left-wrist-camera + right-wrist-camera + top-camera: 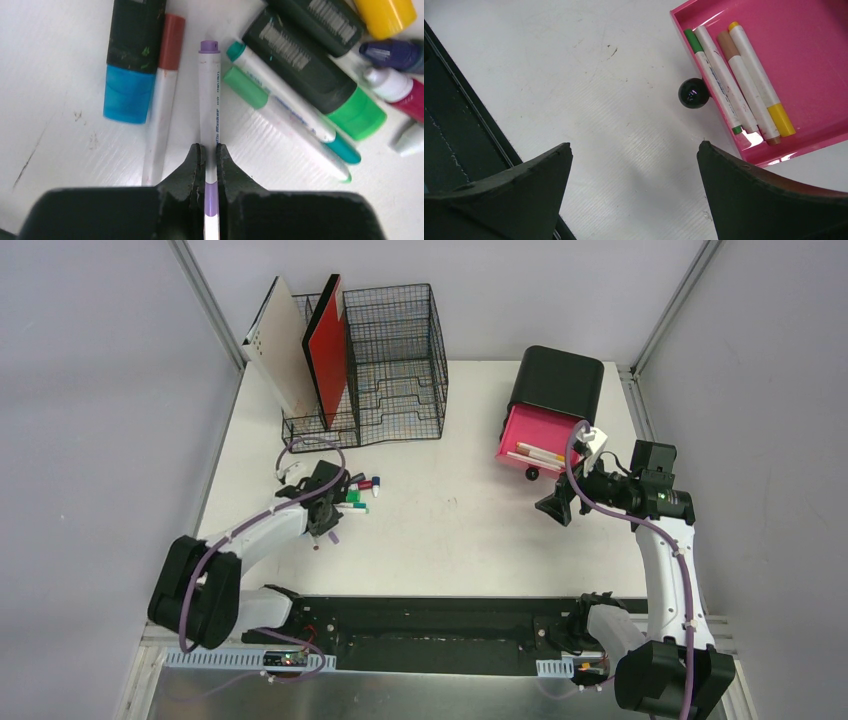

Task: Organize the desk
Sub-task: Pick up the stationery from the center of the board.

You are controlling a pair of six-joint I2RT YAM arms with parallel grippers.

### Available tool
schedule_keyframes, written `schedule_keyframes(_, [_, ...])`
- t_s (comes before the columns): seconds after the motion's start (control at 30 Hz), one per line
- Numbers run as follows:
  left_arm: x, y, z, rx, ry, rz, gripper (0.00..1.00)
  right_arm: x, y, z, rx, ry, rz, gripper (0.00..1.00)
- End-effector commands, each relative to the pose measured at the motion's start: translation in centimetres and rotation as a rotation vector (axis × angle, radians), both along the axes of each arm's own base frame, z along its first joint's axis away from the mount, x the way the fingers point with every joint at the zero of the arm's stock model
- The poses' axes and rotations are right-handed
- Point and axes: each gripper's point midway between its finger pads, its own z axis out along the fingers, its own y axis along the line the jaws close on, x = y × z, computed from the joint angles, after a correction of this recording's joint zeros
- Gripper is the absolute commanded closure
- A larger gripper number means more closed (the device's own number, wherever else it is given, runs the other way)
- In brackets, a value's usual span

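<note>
A: Where is the left hand?
B: Low over the left side of the table, clenched on a purple marker near its cap. The tail points away from the hand.
A: What lies around it?
B: A red marker is just beside it on the left, then a blue highlighter. On the right are two green markers, a green highlighter and more pens crowded together.
A: And the right hand?
B: Released, fingers spread wide above bare table on the right side. The pink drawer is near it, pulled out of the black box. Four markers lie side by side in the drawer, and its black knob faces the hand.
A: And the table itself?
B: White, filling the middle of the top view, with a wire rack at the back left.
</note>
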Motion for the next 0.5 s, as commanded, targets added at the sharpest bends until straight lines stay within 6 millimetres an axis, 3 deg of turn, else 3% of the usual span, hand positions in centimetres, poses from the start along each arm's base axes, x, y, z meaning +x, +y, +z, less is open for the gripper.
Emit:
schedule_keyframes(0.0, [-0.3, -0.8, 1.5, -0.068, -0.091, -0.058, 1.0, 0.0, 0.4, 0.9, 0.015, -0.046, 0.034, 0.01])
schedule_keyframes(0.3, [-0.9, -3.8, 6.0, -0.264, -0.378, -0.252, 1.0, -0.6, 1.1, 1.4, 0.055, -0.045, 0.072, 0.01])
schedule_keyframes(0.47, [-0.4, -9.5, 9.7, -0.476, -0.647, -0.587, 1.0, -1.5, 2.3, 2.1, 0.129, -0.034, 0.128, 0.01])
